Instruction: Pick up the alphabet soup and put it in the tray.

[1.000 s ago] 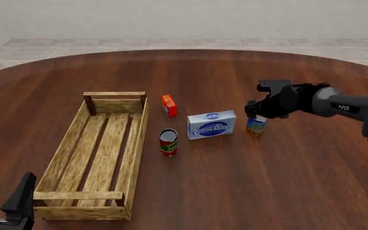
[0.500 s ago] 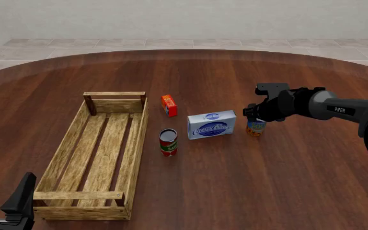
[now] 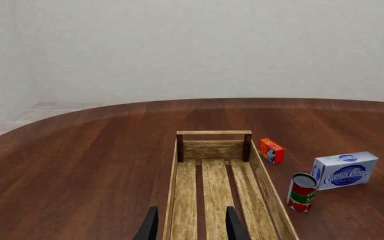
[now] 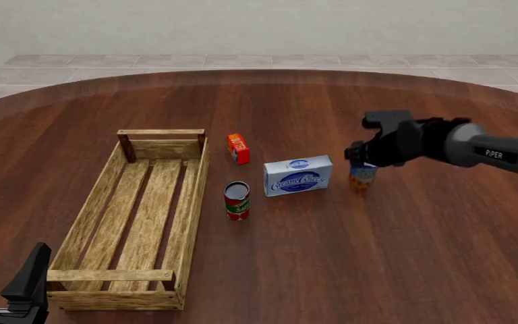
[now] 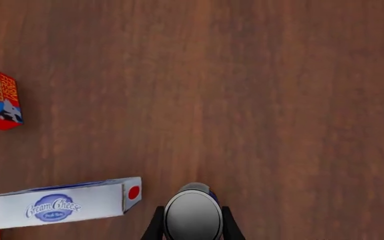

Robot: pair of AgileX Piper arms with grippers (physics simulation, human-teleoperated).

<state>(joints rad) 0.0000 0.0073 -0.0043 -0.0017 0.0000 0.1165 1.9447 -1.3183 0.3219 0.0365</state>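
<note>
Fingers (image 5: pixel 157 225) of right gripper (image 5: pixel 192 227) flank soup can (image 5: pixel 193 216) on both sides, pinching it; can upright, axis vertical, just right of cream cheese box (image 4: pixel 299 175). Tray (image 4: pixel 88 223) lies well left of box. Left gripper (image 3: pixel 188 225) spread, idle at tray's near end.

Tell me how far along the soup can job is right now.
Early stage. Done: the right gripper has reached the soup can, with a finger on each side of its top in the right wrist view. In hand: the grasp; whether the can has left the table cannot be told. Left: carry it past the cream cheese box and the red and green can and set it in the tray.
</note>
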